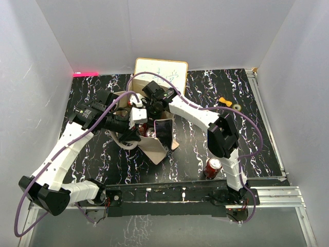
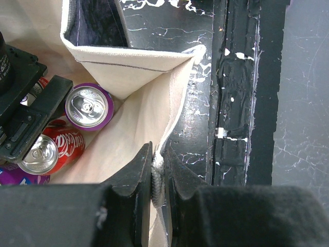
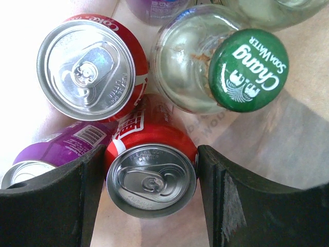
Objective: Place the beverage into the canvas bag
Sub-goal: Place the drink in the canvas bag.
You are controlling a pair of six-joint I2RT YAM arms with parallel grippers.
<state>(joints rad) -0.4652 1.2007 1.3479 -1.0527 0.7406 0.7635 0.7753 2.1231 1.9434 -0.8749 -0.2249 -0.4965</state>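
From above, a black table (image 1: 257, 92) with wiggly white lines is seen. It is shut in by plain white walls (image 1: 154, 31) at the back and on both sides. A pink light (image 1: 86, 73) is seen where the back wall meets the table. The canvas bag (image 1: 156, 153) is stood in the middle of the table with its mouth open. A white board (image 1: 160, 69) is leaned just behind it. The left arm (image 1: 61, 159) and the right arm (image 1: 195, 116) are both stretched over the bag. A lone red can (image 1: 212, 167) is stood on the table near the right arm's base. A small yellow thing (image 1: 224, 101) is laid far back on the right.

From the left wrist, the left gripper (image 2: 157, 177) is seen pressed together. The bag's rim and a white cord (image 2: 157, 172) are pinched in it. A purple can (image 2: 88, 106) and a red cola can (image 2: 54, 146) are stood inside the bag. Past the cloth, the black table and a dark rail (image 2: 241, 103) along its edge are seen.

From the right wrist, the right gripper (image 3: 151, 193) is seen down inside the bag. An upright red drink can (image 3: 151, 154) is held in it, with one black finger (image 3: 51, 206) pressed on each side. A second red can (image 3: 92, 67) and a glass bottle (image 3: 190, 67) with a green cap (image 3: 250, 69) are packed close around it. The bag's beige floor is seen below them.
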